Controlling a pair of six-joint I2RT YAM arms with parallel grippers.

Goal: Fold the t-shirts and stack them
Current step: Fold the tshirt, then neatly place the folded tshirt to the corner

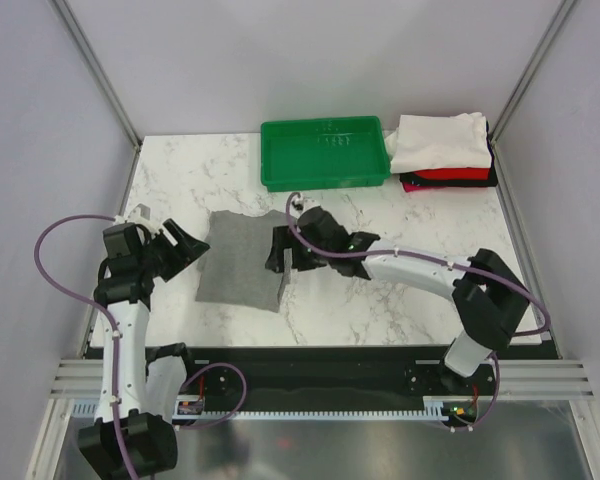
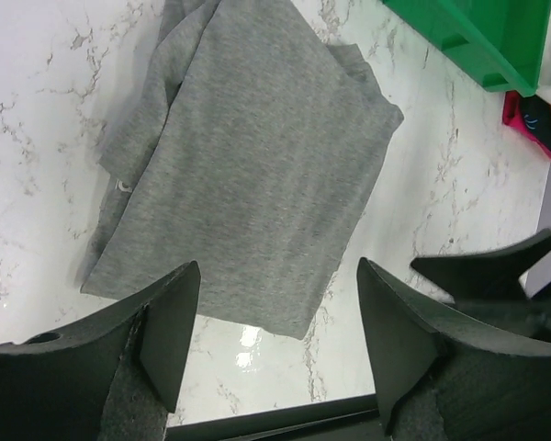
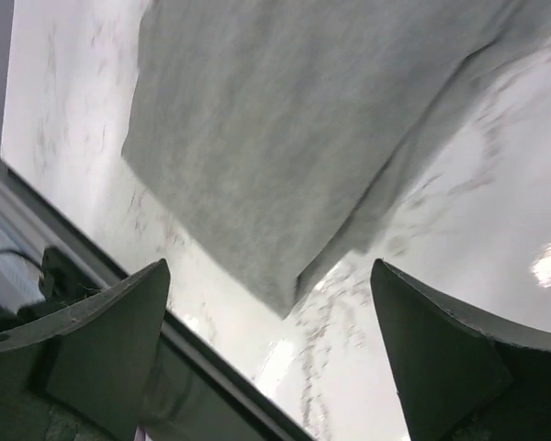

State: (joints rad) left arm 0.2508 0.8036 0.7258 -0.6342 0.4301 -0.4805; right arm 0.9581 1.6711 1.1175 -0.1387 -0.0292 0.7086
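White marble tabletop (image 1: 380, 312), grey walls (image 1: 280, 60); grey t-shirt (image 1: 242, 258) folded; left end effector (image 2: 277, 271), right end effector (image 3: 269, 268) spread.

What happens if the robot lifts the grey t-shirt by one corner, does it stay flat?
It would probably droop and unfold: the folded heather-grey cloth t-shirt shows soft wrinkles and loose layered edges. It looks thin, so likely light. Pushed, it may bunch up rather than slide whole across the white marble-patterned table.
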